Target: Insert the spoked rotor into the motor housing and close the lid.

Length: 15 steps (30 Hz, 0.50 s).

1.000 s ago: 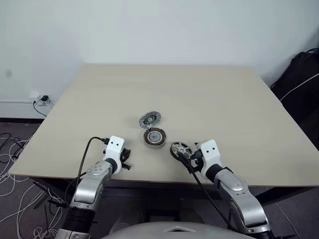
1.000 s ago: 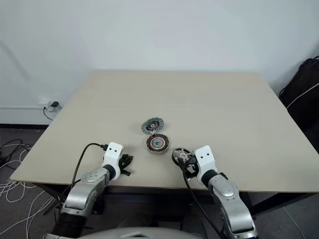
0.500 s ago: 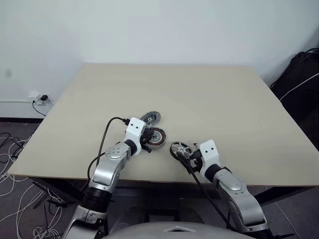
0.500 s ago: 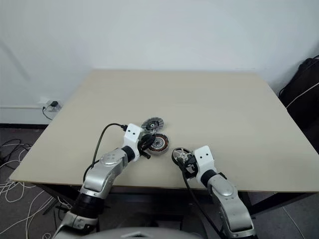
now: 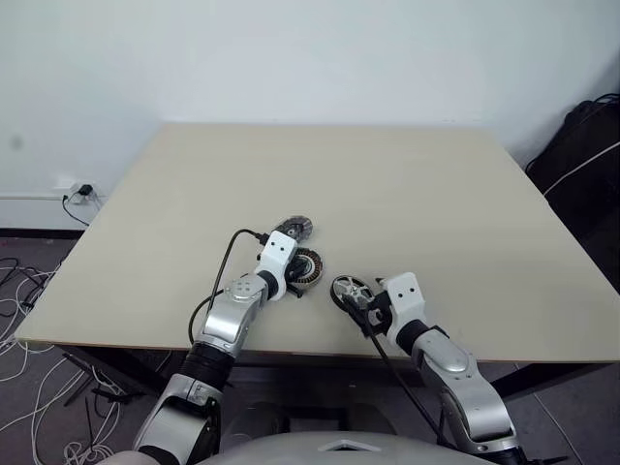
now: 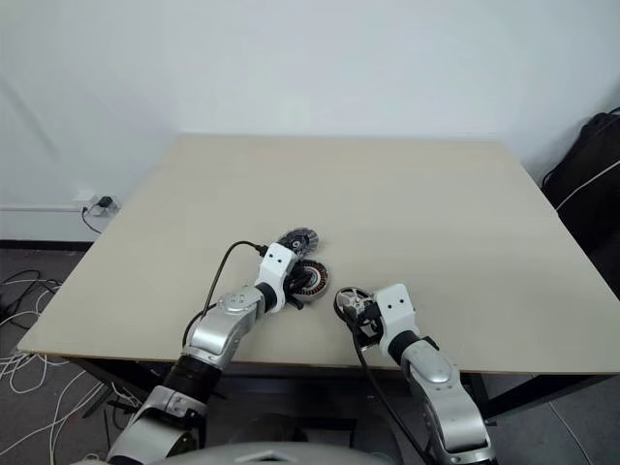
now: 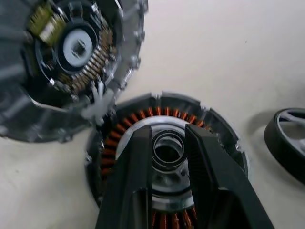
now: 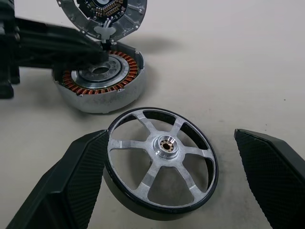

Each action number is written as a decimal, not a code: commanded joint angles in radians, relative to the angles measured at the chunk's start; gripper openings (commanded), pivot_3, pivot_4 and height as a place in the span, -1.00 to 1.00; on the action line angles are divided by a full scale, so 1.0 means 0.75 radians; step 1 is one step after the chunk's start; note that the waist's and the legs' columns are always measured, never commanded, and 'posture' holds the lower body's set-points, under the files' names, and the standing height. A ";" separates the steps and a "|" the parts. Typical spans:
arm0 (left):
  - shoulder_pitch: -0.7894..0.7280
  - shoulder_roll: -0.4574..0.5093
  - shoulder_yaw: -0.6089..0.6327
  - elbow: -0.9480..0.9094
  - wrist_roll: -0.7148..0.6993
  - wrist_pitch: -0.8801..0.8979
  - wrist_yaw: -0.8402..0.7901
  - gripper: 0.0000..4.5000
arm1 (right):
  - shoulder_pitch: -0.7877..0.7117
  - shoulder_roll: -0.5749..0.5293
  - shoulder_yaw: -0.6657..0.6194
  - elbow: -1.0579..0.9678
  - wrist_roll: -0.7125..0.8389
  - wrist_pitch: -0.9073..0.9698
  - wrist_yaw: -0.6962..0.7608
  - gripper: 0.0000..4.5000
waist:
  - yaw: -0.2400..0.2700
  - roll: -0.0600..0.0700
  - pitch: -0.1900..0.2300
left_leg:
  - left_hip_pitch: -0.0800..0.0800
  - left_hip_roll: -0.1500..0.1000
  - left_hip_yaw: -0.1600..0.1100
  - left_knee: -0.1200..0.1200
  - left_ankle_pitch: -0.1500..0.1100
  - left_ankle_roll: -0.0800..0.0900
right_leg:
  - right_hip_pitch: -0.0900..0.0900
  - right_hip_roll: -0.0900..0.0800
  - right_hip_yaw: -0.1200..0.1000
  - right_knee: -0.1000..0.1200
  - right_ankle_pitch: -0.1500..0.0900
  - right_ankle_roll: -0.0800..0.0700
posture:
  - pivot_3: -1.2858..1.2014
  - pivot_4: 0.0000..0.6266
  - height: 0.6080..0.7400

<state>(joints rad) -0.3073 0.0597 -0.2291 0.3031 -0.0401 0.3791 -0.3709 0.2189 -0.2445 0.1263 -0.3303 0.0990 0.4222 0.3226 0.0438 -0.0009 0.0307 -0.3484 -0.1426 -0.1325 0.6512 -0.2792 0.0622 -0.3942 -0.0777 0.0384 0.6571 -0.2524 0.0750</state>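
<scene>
meanwhile, on the pale wooden table (image 5: 407, 194), the left gripper (image 7: 167, 143) is reaching over the motor housing (image 8: 100, 81), its two black fingers (image 7: 138, 162) standing a narrow gap apart over the silver centre ring, inside the circle of coppery windings; whether they are actually pinching that ring cannot be told. the lid (image 7: 62, 62) is sitting tilted just behind the housing, its inner face with the small windings and white hub turned toward the arm, its lower edge touching the housing's rim. just beside the housing, toward the robot's right, the spoked rotor (image 8: 162, 160) is lying flat on the table, dark rim around silver spokes and a small central hub. the right gripper (image 8: 171, 186) is waiting with its textured fingers (image 8: 76, 176) spread wide, one at each side of the rotor and not visibly squeezing it, the left finger close against the rim and the other standing well off. a black cable (image 5: 218, 281) is looping up from the left wrist.
</scene>
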 commanded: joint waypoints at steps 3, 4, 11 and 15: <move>-0.019 -0.014 -0.002 0.010 0.006 -0.041 -0.010 -0.70 | -0.013 0.005 -0.007 -0.050 0.005 -0.029 -0.005 1.00 | 0.000 0.000 0.000 | 0.000 0.000 0.000 0.000 0.000 0.000 | 0.000 0.000 0.000 0.000 0.000 0.000 | 0.03 -1.00 1.00; -0.016 -0.014 -0.003 0.010 0.007 -0.040 -0.009 -0.70 | -0.014 0.005 -0.007 -0.049 0.005 -0.028 -0.004 1.00 | 0.000 0.000 0.000 | 0.000 0.000 0.000 0.000 0.000 0.000 | 0.000 0.000 0.000 0.000 0.000 0.001 | 0.03 -1.00 1.00; 0.005 -0.016 0.013 -0.041 -0.014 -0.049 -0.017 0.05 | -0.015 0.003 -0.008 -0.047 0.008 -0.027 0.001 1.00 | 0.000 0.000 0.000 | 0.000 0.000 0.000 0.000 0.000 0.000 | 0.000 0.000 0.000 0.000 0.000 0.000 | 0.03 -1.00 1.00; 0.039 -0.018 0.020 -0.147 -0.051 -0.047 -0.047 0.17 | -0.014 0.001 -0.009 -0.047 0.010 -0.026 0.004 1.00 | 0.000 0.000 0.000 | 0.000 0.000 0.000 0.000 0.000 0.000 | 0.000 0.000 0.000 0.000 0.000 0.000 | 0.03 -1.00 1.00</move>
<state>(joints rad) -0.2709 0.0513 -0.2243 0.2704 -0.0605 0.3616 -0.3927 0.2194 -0.2444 0.1264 -0.3303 0.0992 0.4220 0.3238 0.0435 -0.0011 0.0308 -0.3486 -0.1426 -0.1325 0.6513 -0.2793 0.0624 -0.3942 -0.0779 0.0385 0.6571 -0.2522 0.0749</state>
